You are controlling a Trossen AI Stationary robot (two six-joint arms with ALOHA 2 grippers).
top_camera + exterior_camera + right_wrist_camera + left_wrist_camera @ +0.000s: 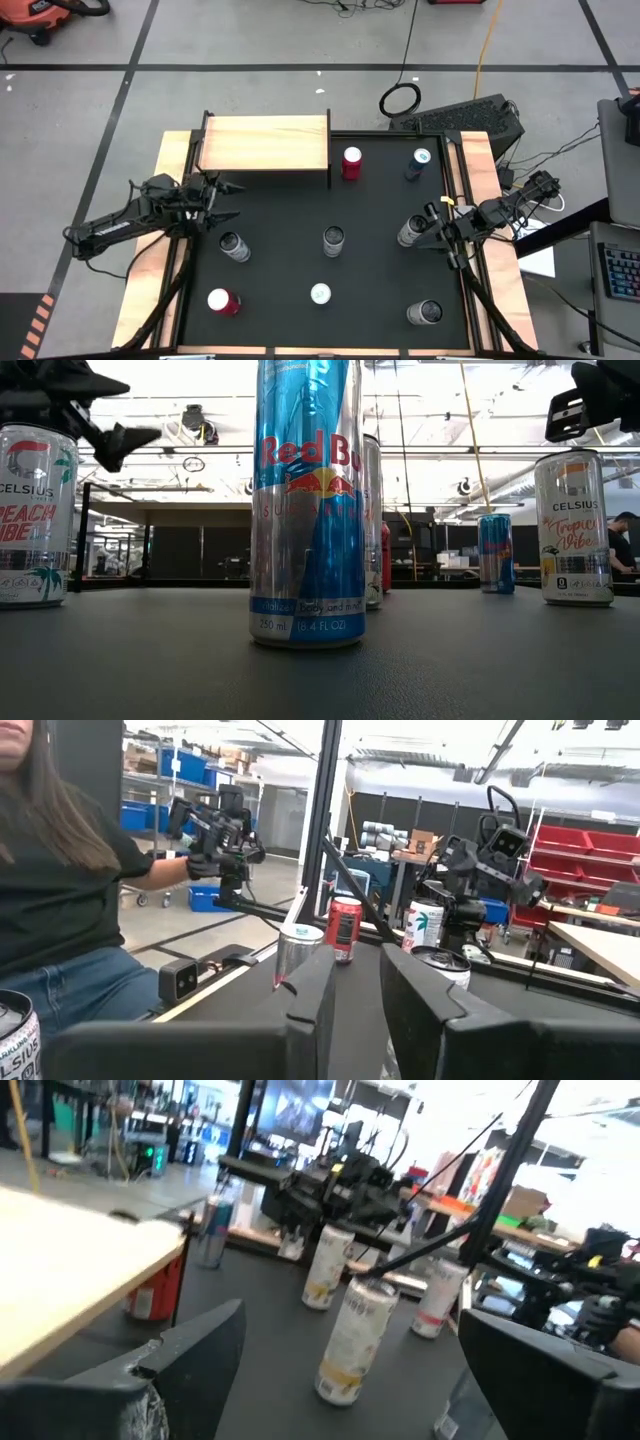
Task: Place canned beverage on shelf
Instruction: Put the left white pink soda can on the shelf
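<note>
Wooden shelf (265, 143) bare | left gripper (228, 201) wide, empty | right gripper (432, 226) narrow

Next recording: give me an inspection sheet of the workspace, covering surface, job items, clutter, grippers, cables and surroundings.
Surface: black mat on a wood-edged table.
Job items: the shelf stands at the mat's far left with nothing on its top. Eight cans stand upright on the mat, among them a red can beside the shelf and a blue can to that one's right.
Clutter: nothing seen.
Grippers: left gripper open, just in front of the shelf, holding nothing. Right gripper nearly shut, beside a silver can; whether it touches it cannot be told.
Cables: black and yellow cables on the floor behind the table.
Surroundings: keyboard to the right of the table; a seated person shows in the right wrist view.
</note>
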